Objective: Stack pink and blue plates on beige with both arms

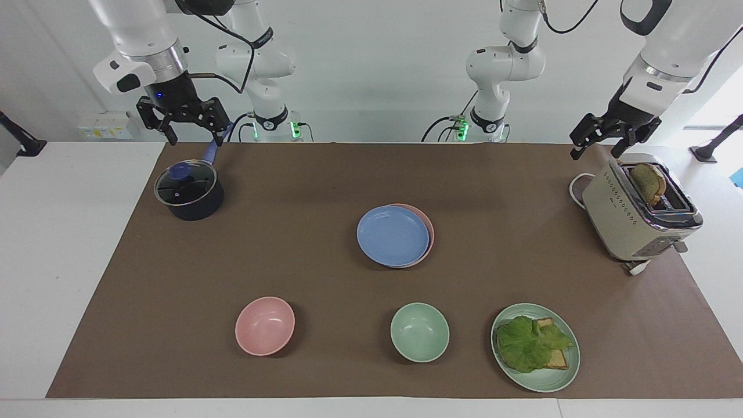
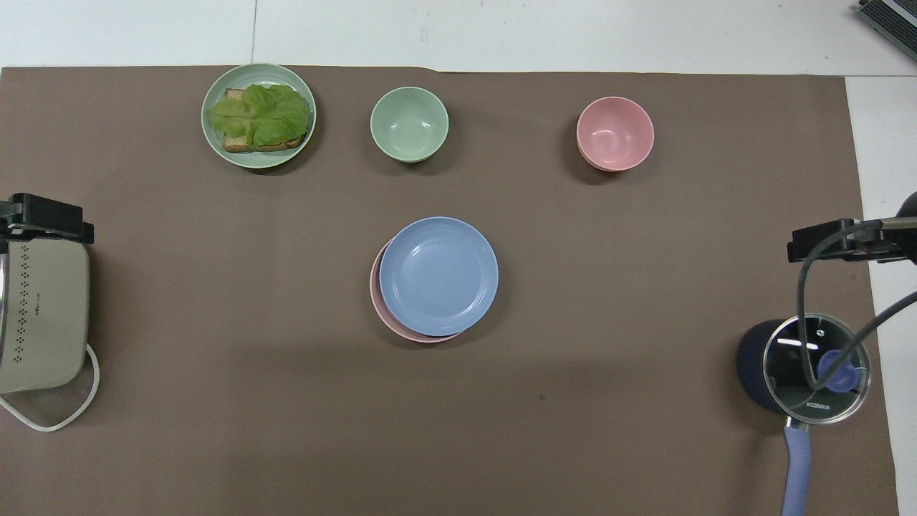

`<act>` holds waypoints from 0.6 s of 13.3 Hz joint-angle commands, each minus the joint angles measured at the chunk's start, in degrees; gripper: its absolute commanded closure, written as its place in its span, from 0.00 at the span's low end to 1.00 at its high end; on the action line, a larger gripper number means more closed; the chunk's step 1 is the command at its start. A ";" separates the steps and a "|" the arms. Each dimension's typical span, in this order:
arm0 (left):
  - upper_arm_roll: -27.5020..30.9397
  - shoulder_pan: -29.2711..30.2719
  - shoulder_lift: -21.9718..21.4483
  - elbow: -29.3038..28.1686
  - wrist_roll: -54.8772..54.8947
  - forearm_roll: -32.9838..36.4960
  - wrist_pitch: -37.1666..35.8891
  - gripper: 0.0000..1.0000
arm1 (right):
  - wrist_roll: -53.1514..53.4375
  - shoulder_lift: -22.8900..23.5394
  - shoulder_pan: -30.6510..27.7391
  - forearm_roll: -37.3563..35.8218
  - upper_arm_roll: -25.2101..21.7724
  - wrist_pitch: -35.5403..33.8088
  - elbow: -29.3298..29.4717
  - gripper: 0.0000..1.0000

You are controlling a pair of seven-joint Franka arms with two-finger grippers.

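The round periwinkle-blue matte plate (image 1: 393, 236) lies on the pale pink plate (image 1: 428, 231) mid-mat; no beige plate shows beneath, so I judge stacking done, nothing left but waiting. The right gripper (image 1: 183, 119), fingers apart, hangs over the dark lidded saucepan (image 1: 189, 190); the left gripper (image 1: 603, 137), also apart, hangs over the cream toaster (image 1: 638, 211). Both views show fingers.
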 commanded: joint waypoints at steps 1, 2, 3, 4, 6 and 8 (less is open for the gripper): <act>-0.47 0.75 0.31 1.23 -0.01 1.07 -1.39 0.00 | -0.01 -1.85 -0.81 1.68 0.36 -0.02 -1.85 0.00; -0.47 0.75 0.31 1.23 -0.01 1.07 -1.39 0.00 | -0.18 -1.85 -0.81 1.68 0.36 -0.02 -1.85 0.00; -0.47 0.75 0.31 1.23 -0.01 1.07 -1.39 0.00 | -0.27 -1.85 -0.81 1.68 0.36 -0.11 -1.94 0.00; -0.56 0.75 0.31 1.23 -0.01 1.07 -1.39 0.00 | -0.27 -1.93 -0.81 1.68 0.28 -0.28 -2.12 0.00; -0.47 0.75 0.31 1.23 -0.01 1.07 -1.39 0.00 | -0.19 -1.85 -1.24 1.68 0.28 -0.46 -2.03 0.00; -0.47 0.75 0.31 1.23 -0.01 1.07 -1.39 0.00 | -0.10 -1.93 -1.25 1.59 0.28 -0.64 -2.03 0.00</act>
